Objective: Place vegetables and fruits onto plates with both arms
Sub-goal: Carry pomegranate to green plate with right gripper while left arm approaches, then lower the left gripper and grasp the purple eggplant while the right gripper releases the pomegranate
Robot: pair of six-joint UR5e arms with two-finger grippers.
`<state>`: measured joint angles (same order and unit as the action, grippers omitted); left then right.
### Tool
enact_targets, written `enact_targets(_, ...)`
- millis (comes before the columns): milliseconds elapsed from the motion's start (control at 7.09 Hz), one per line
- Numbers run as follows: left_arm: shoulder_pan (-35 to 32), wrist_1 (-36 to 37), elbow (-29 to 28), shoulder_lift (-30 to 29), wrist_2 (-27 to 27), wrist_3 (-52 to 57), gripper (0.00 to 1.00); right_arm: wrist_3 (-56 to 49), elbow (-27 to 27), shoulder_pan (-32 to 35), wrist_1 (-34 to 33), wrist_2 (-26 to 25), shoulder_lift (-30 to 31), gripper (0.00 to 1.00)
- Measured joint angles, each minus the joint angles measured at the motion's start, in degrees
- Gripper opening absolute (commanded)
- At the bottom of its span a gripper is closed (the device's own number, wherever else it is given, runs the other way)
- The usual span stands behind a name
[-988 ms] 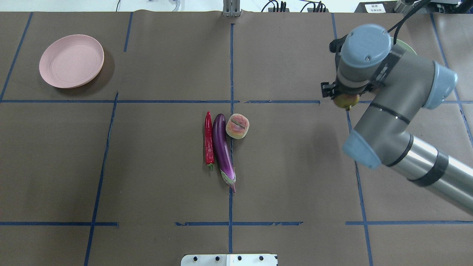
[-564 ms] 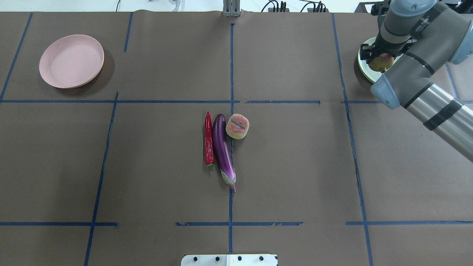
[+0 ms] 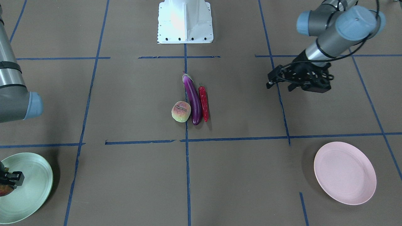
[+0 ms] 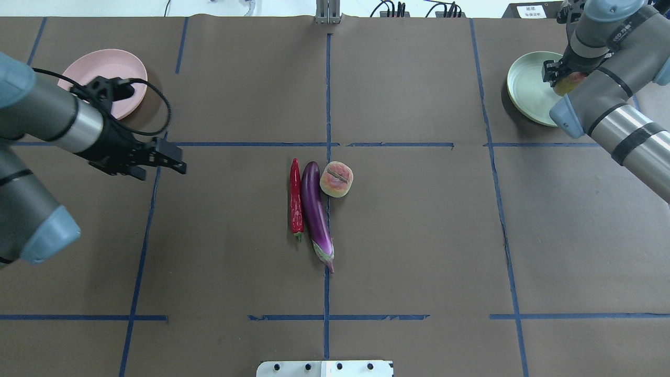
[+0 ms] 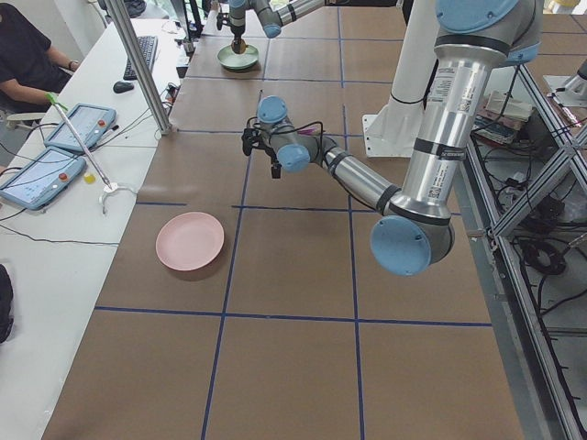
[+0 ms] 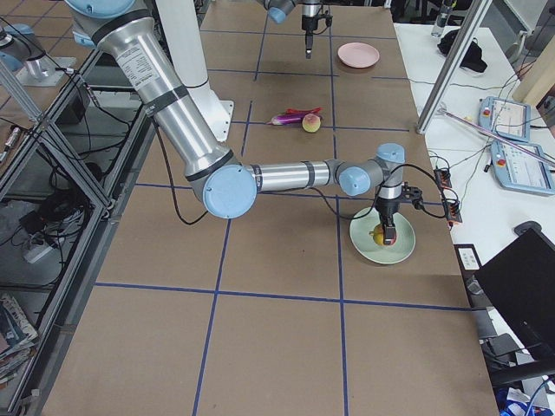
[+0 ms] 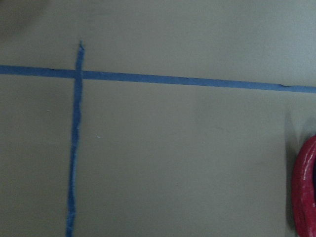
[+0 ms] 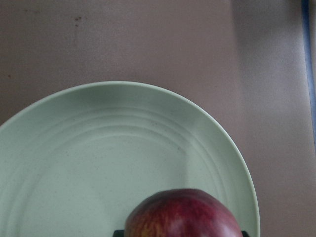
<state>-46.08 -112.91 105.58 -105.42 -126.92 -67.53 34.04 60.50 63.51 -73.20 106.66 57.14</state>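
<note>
The red chili pepper point(image 4: 296, 196), the purple eggplant point(image 4: 315, 207) and the peach point(image 4: 336, 179) lie side by side at the table's middle, and also show in the front view: chili point(image 3: 203, 103), eggplant point(image 3: 193, 99), peach point(image 3: 181, 111). My right gripper point(image 4: 562, 78) is starting to let go of the pomegranate point(image 8: 185, 215) on the mint green plate point(image 8: 98, 163), point(image 4: 526, 86). My left gripper point(image 4: 175, 159) is open and empty, well above the table left of the chili. The pink plate point(image 4: 112, 68) lies empty behind it at the far left.
The white base block point(image 4: 324, 368) sits at the table's near edge. Blue tape lines cross the brown table cover. A side table with tablets point(image 5: 46, 165) and a seated person point(image 5: 23, 55) lies beyond the far edge.
My right arm has carried the pomegranate back and to the right, onto the green plate. My left arm has come into view from the left, toward the middle.
</note>
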Motion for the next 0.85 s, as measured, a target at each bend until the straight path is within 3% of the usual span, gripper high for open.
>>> enact_targets(282, 9.8, 0.2, -1.0, -5.4, 9.9, -8.0, 1.0, 0.0, 2.2, 0.2, 0.0, 0.7, 0.2, 1.0)
enact_targets(564, 18.7, 0.3, -5.0, -11.7, 20.9, -9.6, 1.0, 0.1, 5.4, 0.4, -0.1, 5.8, 0.5, 1.0)
enact_targets(847, 22.4, 3.1, -8.6, -17.7, 24.9, -11.8, 1.0, 0.4, 7.4, 0.5, 0.0, 8.8, 1.0, 1.0)
